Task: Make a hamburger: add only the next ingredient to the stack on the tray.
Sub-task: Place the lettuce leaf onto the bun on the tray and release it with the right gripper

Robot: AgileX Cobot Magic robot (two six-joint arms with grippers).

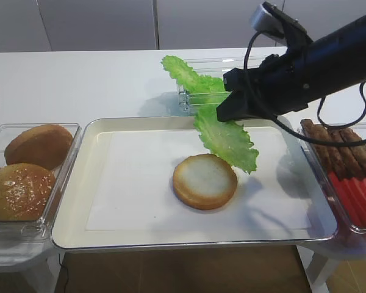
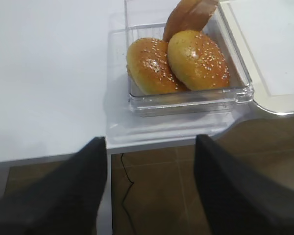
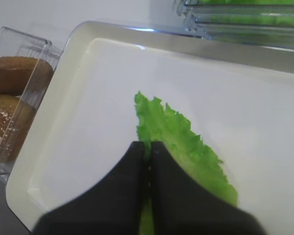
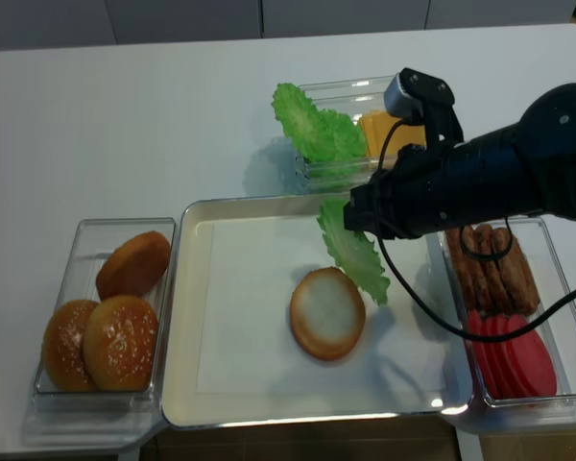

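Green and frilly, a lettuce leaf (image 1: 226,137) hangs in the air from the right end effector (image 3: 148,149), whose two black fingers are pressed together on its upper end. The leaf slants down over the cream-silver tray (image 1: 79,183), its lower tip just above and behind the far right edge of the bun bottom half (image 1: 205,180), without lying on it. The bun bottom half sits cut face up on the tray's white paper liner (image 1: 134,183), a little right of the tray's middle.

Behind the tray, a clear plastic tub (image 4: 341,96) holds more lettuce (image 4: 312,125) and yellow cheese slices (image 4: 379,130). On the left of the white desk (image 1: 79,79), another clear tub (image 1: 0,140) holds domed brown buns (image 1: 19,190), two with sesame seeds. On the right, a tub (image 4: 557,279) holds brown sausages (image 4: 490,269) and red slices (image 4: 518,355).

The left end effector (image 2: 152,191) is seen only by its own wrist camera, above the front edge of the desk near the bun tub; its two dark fingers stand wide apart with nothing between them.
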